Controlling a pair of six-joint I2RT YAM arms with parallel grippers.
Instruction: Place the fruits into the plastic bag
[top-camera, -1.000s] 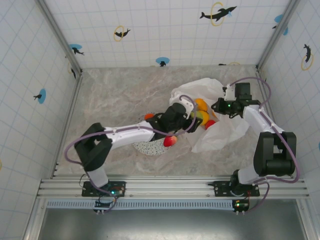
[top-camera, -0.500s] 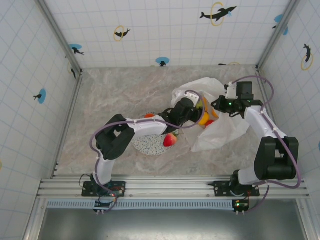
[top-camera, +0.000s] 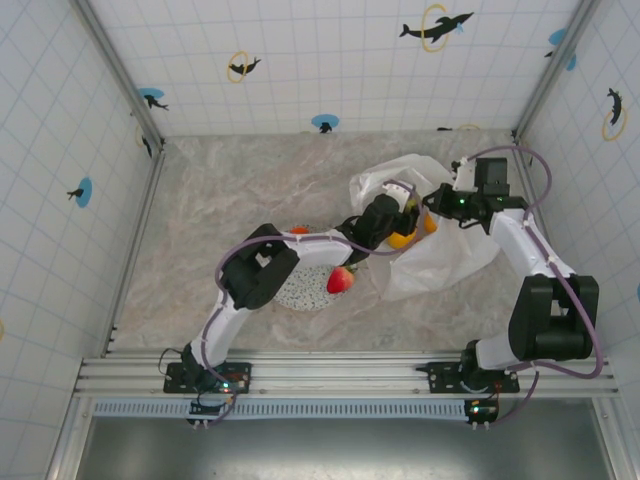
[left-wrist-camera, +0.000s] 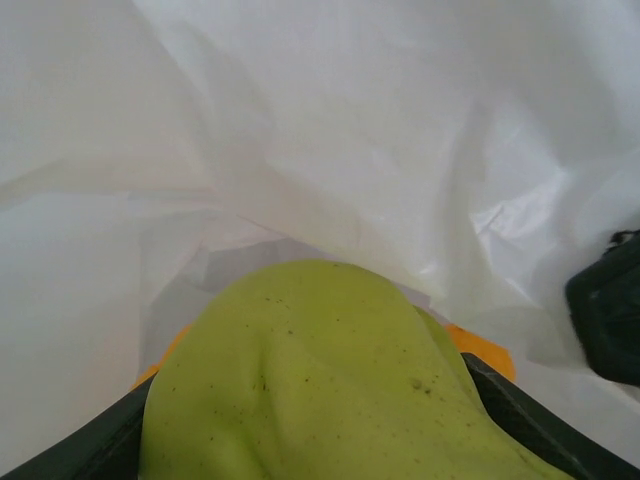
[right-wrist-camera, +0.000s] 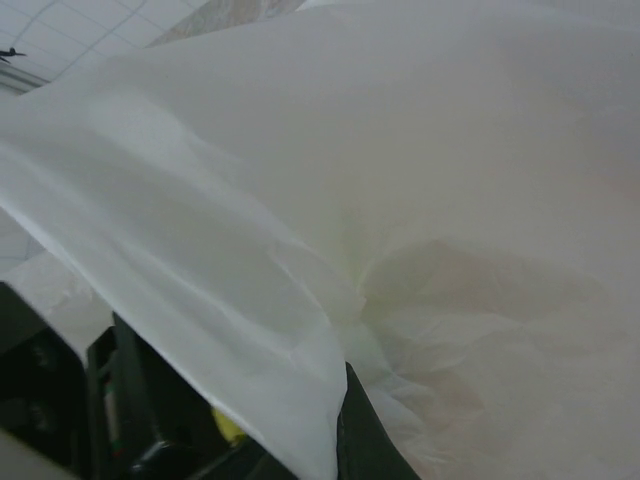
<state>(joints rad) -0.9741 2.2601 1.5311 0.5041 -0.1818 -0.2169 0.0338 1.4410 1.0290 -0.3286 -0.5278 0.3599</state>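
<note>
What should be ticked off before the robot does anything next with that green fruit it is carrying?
1. Round green fruit held between the left gripper fingers: ok.
2. Fruit inside the mouth of the crinkly white plastic bag: ok, white film surrounds it in the left wrist view.
3. Right gripper shut on the bag's rim, keeping it open: ok.
4. Free room below, beside the orange fruits in the bag: cannot tell.
5. All fruits bagged: not ok, a red-and-yellow fruit lies on the speckled grey plate.
</note>
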